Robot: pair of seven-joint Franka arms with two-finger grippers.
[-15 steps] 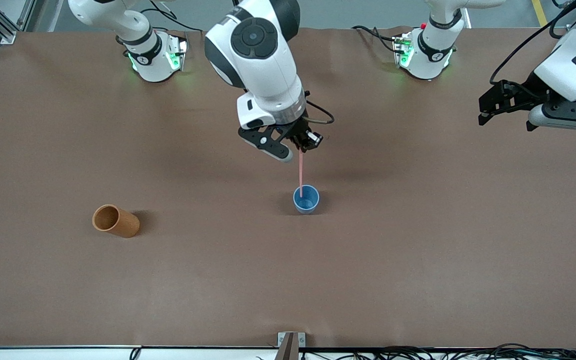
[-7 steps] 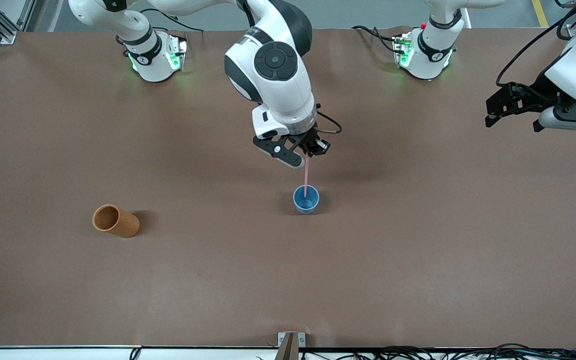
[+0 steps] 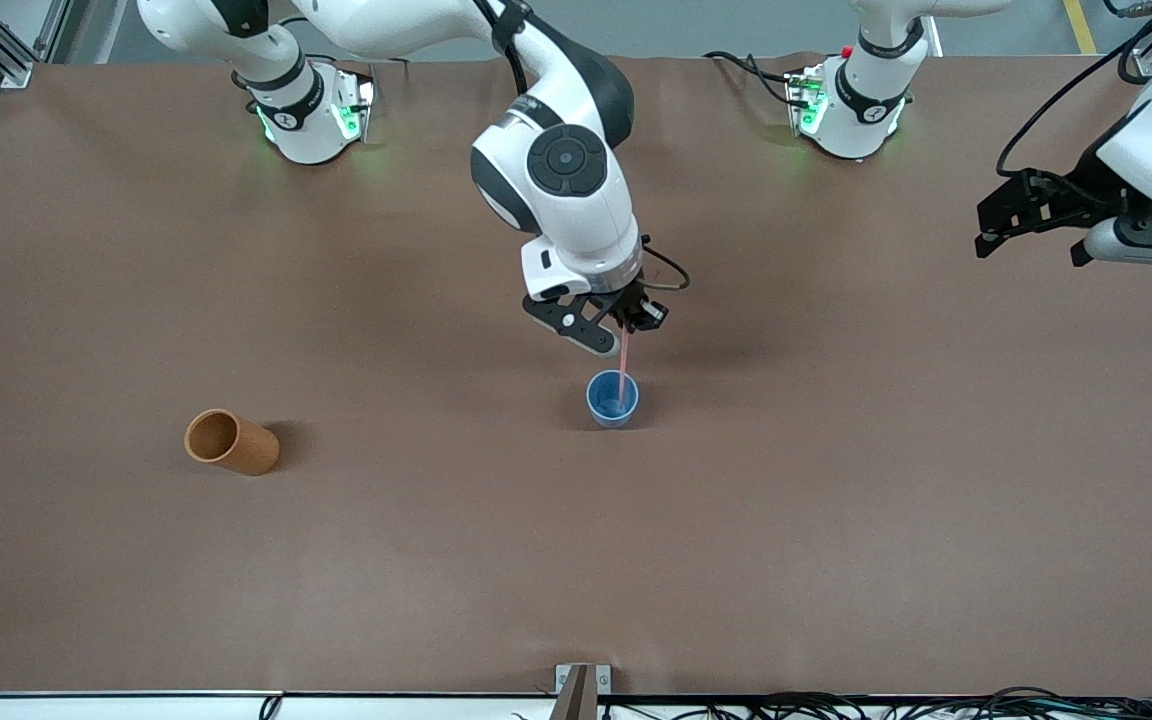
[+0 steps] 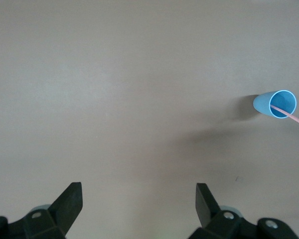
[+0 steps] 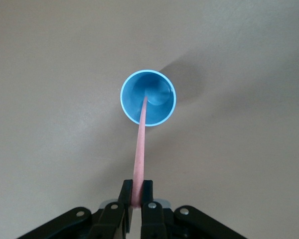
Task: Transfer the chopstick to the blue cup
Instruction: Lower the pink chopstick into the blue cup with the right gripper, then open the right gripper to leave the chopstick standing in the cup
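Observation:
The blue cup [image 3: 613, 398] stands upright near the middle of the table. My right gripper [image 3: 628, 326] is over it, shut on the top end of the pale-pink chopstick [image 3: 623, 366], which hangs straight down with its lower end inside the cup. In the right wrist view the chopstick [image 5: 140, 149] runs from my right gripper [image 5: 137, 191] into the blue cup [image 5: 148, 98]. My left gripper [image 3: 998, 225] is open and empty, waiting in the air at the left arm's end of the table. The left wrist view shows my left gripper [image 4: 138, 199], the cup [image 4: 275, 104] and the chopstick [image 4: 291, 115].
An orange-brown cylindrical cup [image 3: 230, 442] stands upright toward the right arm's end of the table, slightly nearer the front camera than the blue cup. The arm bases [image 3: 308, 110] stand along the table edge farthest from the front camera.
My right gripper has come down toward the blue cup with the chopstick, whose lower end has gone from above the rim to inside the cup. The left gripper has drifted slightly toward its table end.

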